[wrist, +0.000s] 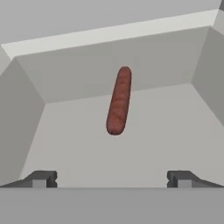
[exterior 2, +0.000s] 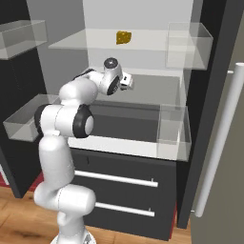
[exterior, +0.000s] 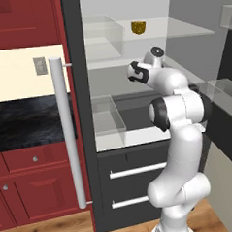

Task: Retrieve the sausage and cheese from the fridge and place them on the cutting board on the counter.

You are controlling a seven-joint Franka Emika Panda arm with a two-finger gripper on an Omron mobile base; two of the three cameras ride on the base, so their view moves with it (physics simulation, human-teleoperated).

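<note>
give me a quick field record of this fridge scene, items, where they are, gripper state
fridge: door open, pale interior with clear bins
cheese: on an upper glass shelf, untouched
sausage: lying on the pale floor of a lower fridge compartment, ahead of the fingertips in the hand view
gripper: open, reaching into the fridge, holding nothing
contact: none, sausage lies apart from both fingertips
task progress: neither item taken out yet
</note>
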